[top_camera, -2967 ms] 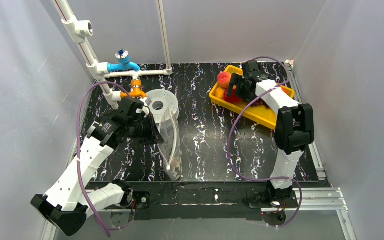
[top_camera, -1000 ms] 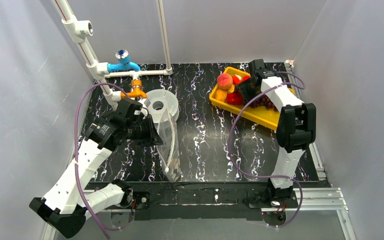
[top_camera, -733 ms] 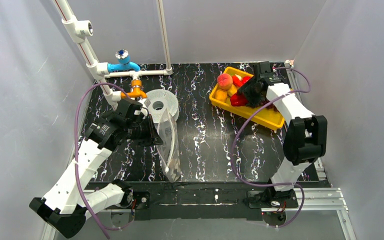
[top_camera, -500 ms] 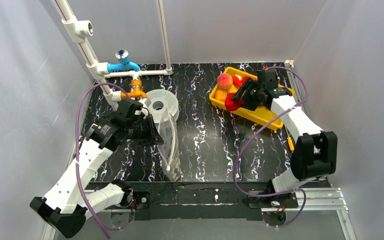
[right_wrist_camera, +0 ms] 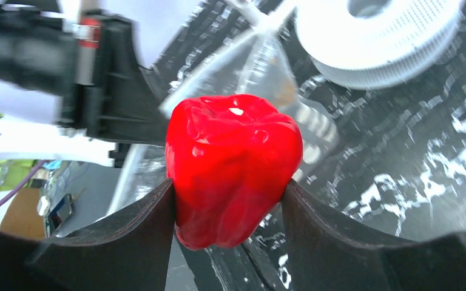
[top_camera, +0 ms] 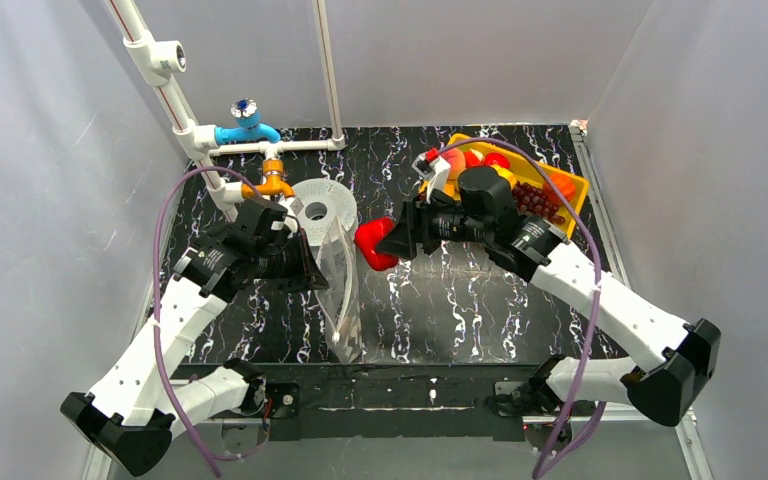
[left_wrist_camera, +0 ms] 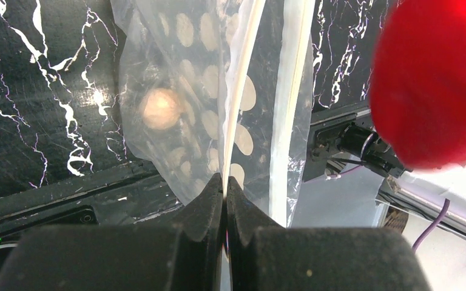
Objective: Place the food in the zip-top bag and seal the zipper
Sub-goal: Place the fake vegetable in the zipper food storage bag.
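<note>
1. Black marbled table (top_camera: 410, 300); both arms reach over its middle.
2. Zip-top bag (top_camera: 343, 290): clear, white-dotted; hangs upright left of centre, lower end on the table near the front edge, mouth edge up in front of the spool.
3. Yellow tray (top_camera: 566, 183) at back right; holds dark grapes (top_camera: 535, 198) and other toy food.
4. Grey ring spool (top_camera: 318, 210) flat behind the bag.
5. Right gripper (right_wrist_camera: 227, 194): jaws spread wide, clamping the red pepper (right_wrist_camera: 233, 167) on both sides; pepper held off the table, just right of the bag mouth.
6. Left gripper (left_wrist_camera: 225, 185): jaws pressed together, pinching the zipper (left_wrist_camera: 241, 73) strip at the bag's edge.
</note>
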You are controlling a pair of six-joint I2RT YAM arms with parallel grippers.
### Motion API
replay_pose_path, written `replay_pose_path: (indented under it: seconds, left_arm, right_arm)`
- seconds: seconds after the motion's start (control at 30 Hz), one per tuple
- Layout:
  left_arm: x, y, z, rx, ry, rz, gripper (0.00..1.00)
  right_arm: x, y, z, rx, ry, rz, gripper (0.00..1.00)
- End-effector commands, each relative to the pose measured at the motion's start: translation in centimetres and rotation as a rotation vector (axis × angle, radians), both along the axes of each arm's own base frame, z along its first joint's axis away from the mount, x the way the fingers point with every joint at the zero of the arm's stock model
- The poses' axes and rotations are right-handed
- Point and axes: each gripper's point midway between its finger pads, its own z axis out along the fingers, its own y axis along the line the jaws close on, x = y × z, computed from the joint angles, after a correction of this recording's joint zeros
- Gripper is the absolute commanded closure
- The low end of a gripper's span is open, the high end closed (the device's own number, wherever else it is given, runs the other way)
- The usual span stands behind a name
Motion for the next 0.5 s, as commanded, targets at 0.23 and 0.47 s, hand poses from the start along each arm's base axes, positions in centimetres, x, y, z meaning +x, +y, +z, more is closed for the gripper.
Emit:
replay_pose_path:
  seconds: [0.23,0.47]
  left_arm:
    - [-0.3,-0.3,0.8,-0.026,-0.013,-0.017,1.00]
    - [-0.3,-0.6,0.8,-0.044,-0.016,-0.014,1.00]
  right_arm:
    - [-3.6,6.9,5.1,0.055,-0.160,0.159,0.99]
    - [-1.6,7.6,2.4,-0.066,-0.162,-0.068,0.99]
